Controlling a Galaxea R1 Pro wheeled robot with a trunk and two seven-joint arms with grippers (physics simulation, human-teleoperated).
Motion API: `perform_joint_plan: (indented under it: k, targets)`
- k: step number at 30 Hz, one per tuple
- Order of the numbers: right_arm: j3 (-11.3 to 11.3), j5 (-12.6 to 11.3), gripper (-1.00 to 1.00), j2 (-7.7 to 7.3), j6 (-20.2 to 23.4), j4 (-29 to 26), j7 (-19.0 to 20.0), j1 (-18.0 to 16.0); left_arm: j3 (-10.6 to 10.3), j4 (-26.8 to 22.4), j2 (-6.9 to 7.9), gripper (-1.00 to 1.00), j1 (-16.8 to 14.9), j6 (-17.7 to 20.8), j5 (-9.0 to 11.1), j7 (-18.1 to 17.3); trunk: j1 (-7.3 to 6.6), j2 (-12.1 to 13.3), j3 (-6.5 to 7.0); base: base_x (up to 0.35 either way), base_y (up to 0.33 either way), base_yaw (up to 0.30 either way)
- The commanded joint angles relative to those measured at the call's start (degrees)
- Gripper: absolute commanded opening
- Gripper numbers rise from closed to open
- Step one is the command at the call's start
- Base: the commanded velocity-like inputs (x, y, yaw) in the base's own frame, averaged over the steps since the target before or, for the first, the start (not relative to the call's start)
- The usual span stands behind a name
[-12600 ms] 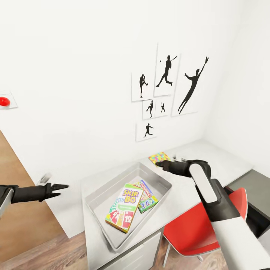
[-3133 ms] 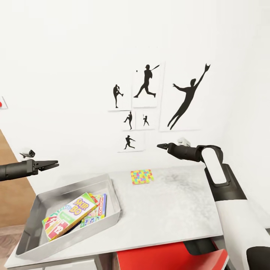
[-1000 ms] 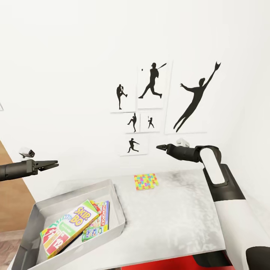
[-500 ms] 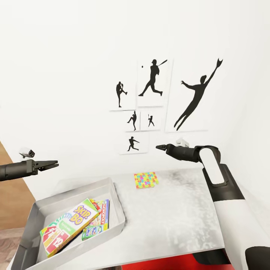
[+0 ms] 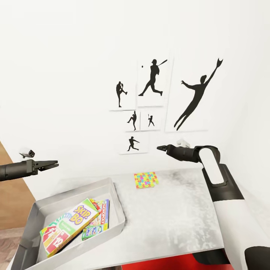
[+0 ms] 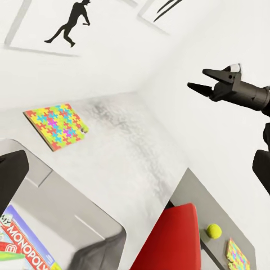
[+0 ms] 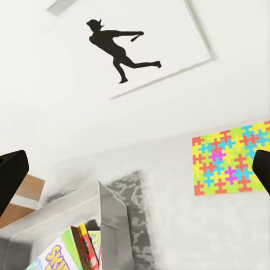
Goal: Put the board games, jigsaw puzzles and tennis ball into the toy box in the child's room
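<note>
So over on the left the left claw (image 5: 52, 164) is just hanging in the air above the near-left end of the worktop (image 5: 176, 217), holding nothing, and its two thin fingers look spread wide apart to me. Right under and a bit in front of it sits the toy box (image 5: 116, 210), that greyish opaque bin, at the worktop's left end. All three board games are already in there: the big Skip-Bo box (image 5: 69, 225) lies tilted on top, the blue Monopoly one (image 5: 104, 213) is beside it against the box's right wall, and the small green-edged one (image 5: 92, 232) is poking out below.

Moving right, one jigsaw puzzle (image 5: 146, 180) lies flat on the worktop back near the wall, well apart from the toy box, with the baseball-player pictures (image 5: 152, 80) hanging above it.

Further right, the right claw (image 5: 160, 148) hovers up off the worktop, above and just right of that puzzle, pointing left. The left wrist view shows its fingers (image 6: 198, 88) spread apart with nothing between them.

Down on the lower dark section past the red chair (image 6: 174, 239), the tennis ball (image 6: 213, 230) sits near the other jigsaw puzzle (image 6: 238, 254).
</note>
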Motion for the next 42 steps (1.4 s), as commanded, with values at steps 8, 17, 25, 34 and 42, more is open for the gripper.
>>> perform_joint_plan:
  k: [8, 17, 25, 34, 42]
  targets:
    - [0.0, -0.5, 1.00, 0.10, 0.1, -0.1, -0.8, -0.1, 0.0, 0.0, 0.05, 1.00, -0.1, 0.6, 0.0, -0.2, 0.04, -0.1, -0.14, 0.000, 0.000, 0.000]
    - [0.1, -0.5, 1.00, 0.01, 0.1, 0.3, -0.8, -0.1, 0.0, 0.0, 0.10, 1.00, -0.1, 0.6, 0.0, -0.2, 0.04, -0.1, -0.14, 0.000, 0.000, 0.000]
    - [0.0, -0.4, 1.00, -0.04, 0.1, 0.5, -1.0, -0.1, 0.0, 0.0, 0.16, 1.00, -0.1, 0.6, 0.0, -0.2, 0.04, -0.1, -0.14, 0.000, 0.000, 0.000]
    - [0.0, -0.2, 1.00, 0.22, 0.1, 4.4, -4.6, -0.2, 0.0, 0.1, 0.21, 1.00, -0.1, 0.6, 0.0, -0.2, 0.04, -0.1, -0.14, 0.000, 0.000, 0.000]
    - [1.3, -0.2, 1.00, 3.08, 0.1, 13.5, -20.1, -6.1, 0.5, 0.1, 0.84, 1.00, 0.0, 0.6, 0.2, -0.2, 0.04, -0.1, -0.14, 0.000, 0.000, 0.000]
